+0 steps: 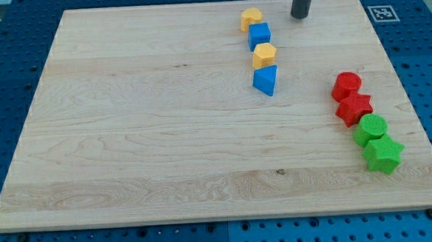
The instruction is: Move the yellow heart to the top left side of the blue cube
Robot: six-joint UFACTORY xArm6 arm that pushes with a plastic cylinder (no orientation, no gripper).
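Observation:
The yellow heart (pixel 251 17) lies near the view's top, touching the upper left corner of the blue cube (pixel 259 36). Below the cube sit a yellow hexagon block (pixel 264 55) and a blue triangular block (pixel 266 80), all in one near-vertical column. My tip (pixel 300 16) is at the view's top, to the right of the yellow heart and up-right of the blue cube, apart from both.
At the view's right stand a red cylinder (pixel 346 85), a red star (pixel 354 108), a green cylinder (pixel 370 128) and a green star (pixel 383 154) in a slanted row. The wooden board (pixel 128 140) lies on a blue pegboard.

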